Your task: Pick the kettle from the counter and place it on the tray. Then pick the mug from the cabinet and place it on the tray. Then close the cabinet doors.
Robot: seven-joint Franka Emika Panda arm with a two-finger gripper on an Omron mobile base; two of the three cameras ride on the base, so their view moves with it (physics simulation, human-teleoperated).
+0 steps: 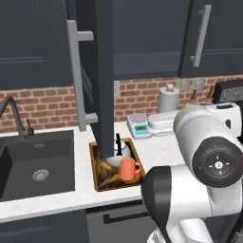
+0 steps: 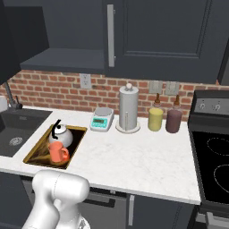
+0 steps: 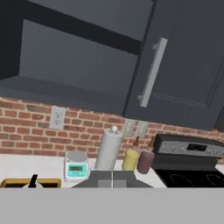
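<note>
One kettle [image 2: 60, 134] and one mug [image 2: 57, 153] sit together on one tray [image 2: 36, 154], the gripper [image 3: 112, 180] pinched closed on nothing.
White speckled counter [image 2: 134, 156] beside a dark sink [image 1: 35, 163]; brick backsplash [image 2: 53, 91]; one cabinet door [image 1: 102, 71] stands open, another [image 2: 156, 36] closed; two jars [image 2: 155, 119], one scale [image 2: 101, 119], no legible writing.

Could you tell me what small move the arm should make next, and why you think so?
Probably a push on the open cabinet door to swing it shut. The kettle and mug already sit on the tray, and the cabinet shelf looks bare, so only closing remains. The gripper is shut, holds nothing, and faces the open cabinet.
</note>
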